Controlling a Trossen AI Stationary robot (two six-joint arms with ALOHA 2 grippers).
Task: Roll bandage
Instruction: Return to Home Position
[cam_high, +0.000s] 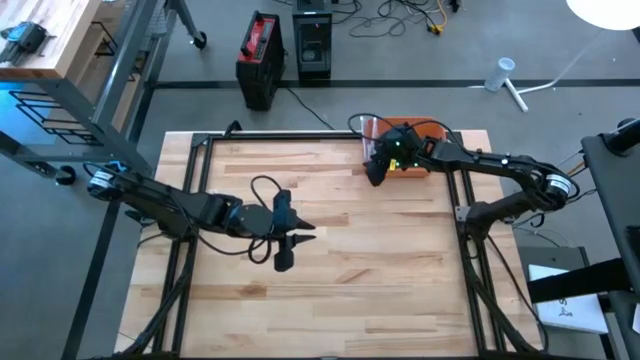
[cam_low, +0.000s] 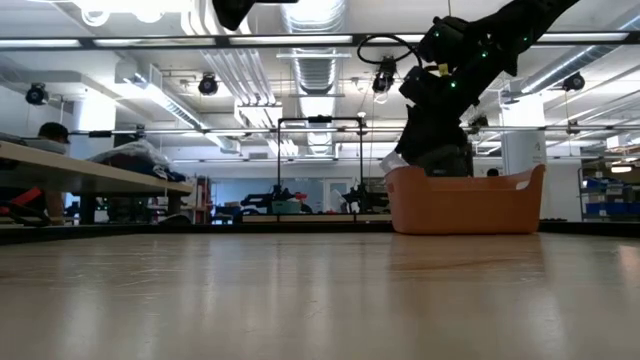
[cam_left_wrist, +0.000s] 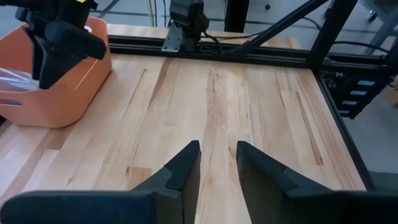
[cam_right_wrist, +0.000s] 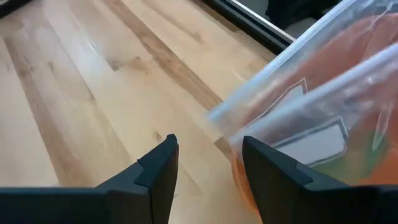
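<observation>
Arms, two of them, dark and jointed, reach over one pale wooden plank table (cam_high: 380, 290). The left arm (cam_high: 170, 205) lies across the table's left half. Its claw (cam_left_wrist: 217, 148) hangs above bare wood near the middle, its two fingers slightly spread with nothing between them. The right arm (cam_high: 500, 170) stretches to the far right part of the table, where one orange plastic bin (cam_low: 465, 205) stands by the far edge. The right claw (cam_right_wrist: 208, 143) hangs just over the bin's left end, its two fingers apart and empty. Two transparent zip bags sit in the bin, leaning so that their upper edges poke past the rim near the right claw. One pale label panel (cam_right_wrist: 317, 144) shows on each bag's side. What the bags hold cannot be made out. One person (cam_low: 52, 133) shows in the room beyond, at the far left of the low view.
</observation>
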